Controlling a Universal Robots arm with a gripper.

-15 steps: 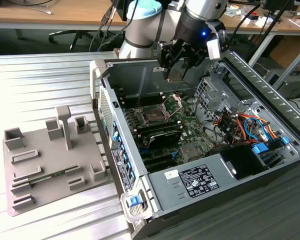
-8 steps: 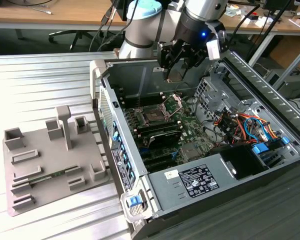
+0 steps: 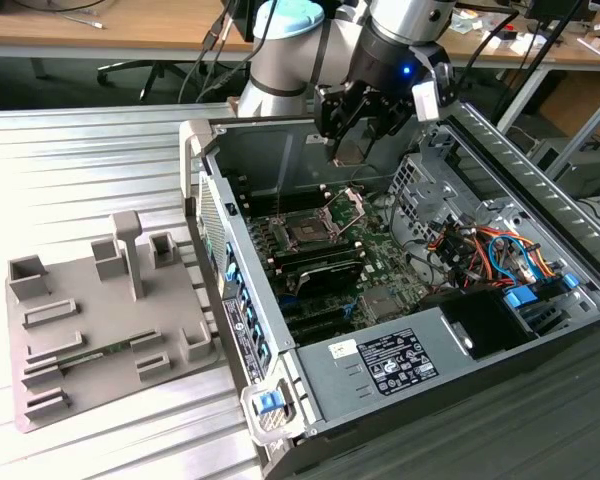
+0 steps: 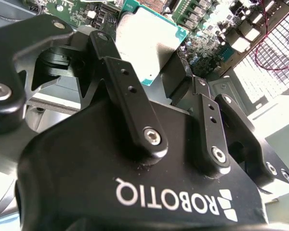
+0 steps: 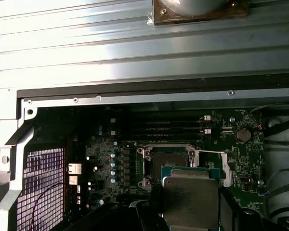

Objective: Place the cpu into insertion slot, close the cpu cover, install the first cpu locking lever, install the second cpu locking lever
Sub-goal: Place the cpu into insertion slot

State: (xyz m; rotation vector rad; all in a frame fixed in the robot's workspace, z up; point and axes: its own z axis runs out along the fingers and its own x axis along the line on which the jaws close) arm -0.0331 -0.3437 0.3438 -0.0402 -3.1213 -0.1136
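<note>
CPU is grasped by the hand, clamped edge to edge between the two dark fingers, with its silvery-grey metal top facing the first wrist camera and a thin green border showing along one edge. In the second wrist view the same CPU sits at the tips of the hand, flat between the finger pads, with the green circuit board beyond it. The hand is therefore closed on the part and carries it clear of every surface. In the exterior view the hand hangs inside the open computer case, above the board and near the case's far wall. The insertion slot lies below it and toward the exterior view's left, apart from the hand. In the first wrist view the insertion slot shows as a dark, unfilled square with a metal rim, just beyond the held part's edge. The CPU cover stands raised off the slot, hinged open on the side nearer the hand. The case rests on a ribbed metal bench, with a grey fixture block beside it at the exterior view's left.
</note>
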